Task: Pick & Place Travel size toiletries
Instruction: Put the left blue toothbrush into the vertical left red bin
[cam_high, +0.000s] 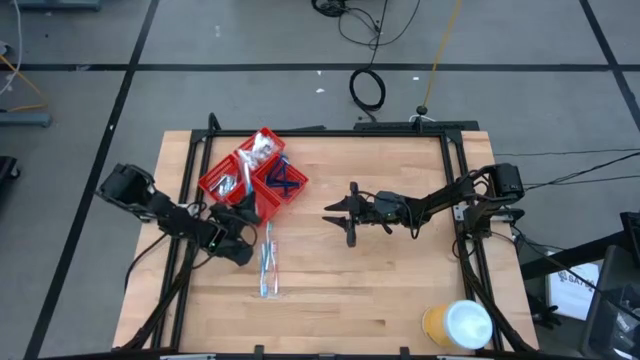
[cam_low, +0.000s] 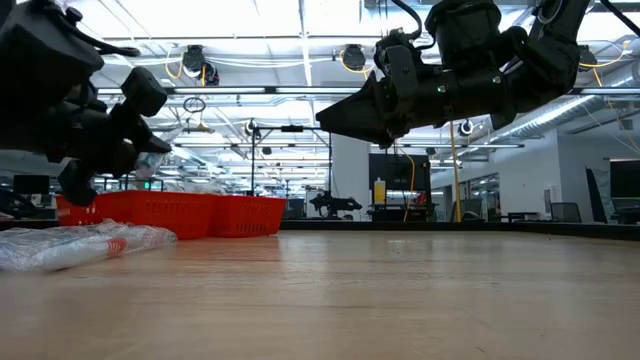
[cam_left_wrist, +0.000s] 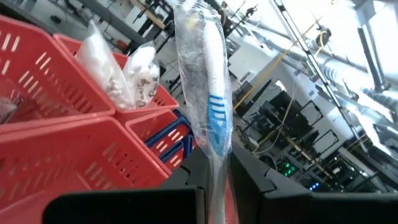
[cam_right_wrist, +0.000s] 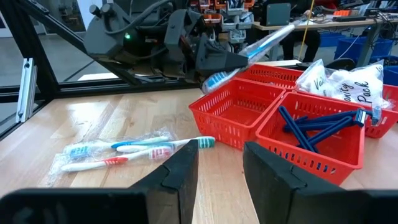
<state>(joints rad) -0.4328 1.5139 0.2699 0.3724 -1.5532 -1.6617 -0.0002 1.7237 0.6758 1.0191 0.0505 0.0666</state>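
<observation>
My left gripper (cam_high: 243, 215) is by the near corner of the red tray (cam_right_wrist: 249, 124), shut on a wrapped blue-and-white toothbrush (cam_left_wrist: 208, 68). Several more wrapped toothbrushes (cam_right_wrist: 124, 149) lie flat on the table just in front of the tray. In the tray's compartments lie dark blue stick-like pieces (cam_right_wrist: 317, 127) and white crinkly packets (cam_right_wrist: 342, 81). My right gripper (cam_right_wrist: 221, 168) hangs open above the table's middle, to the right of the tray, with nothing between its fingers. My left gripper pinches the wrapped toothbrush between its two fingers at the neck just past the blue bristle head (cam_left_wrist: 217, 168). The fingers come roughly level from the table's left. The toothbrush is lifted clear and sticks out beyond the fingers, its handle (cam_right_wrist: 273, 37) slanting upward over the tray.
A large yellow roll with a white top (cam_high: 457, 325) stands at the near right corner. Bare wood lies between the tray and my right gripper and along the near edge. Black frame rails (cam_high: 458, 180) run along the table's sides.
</observation>
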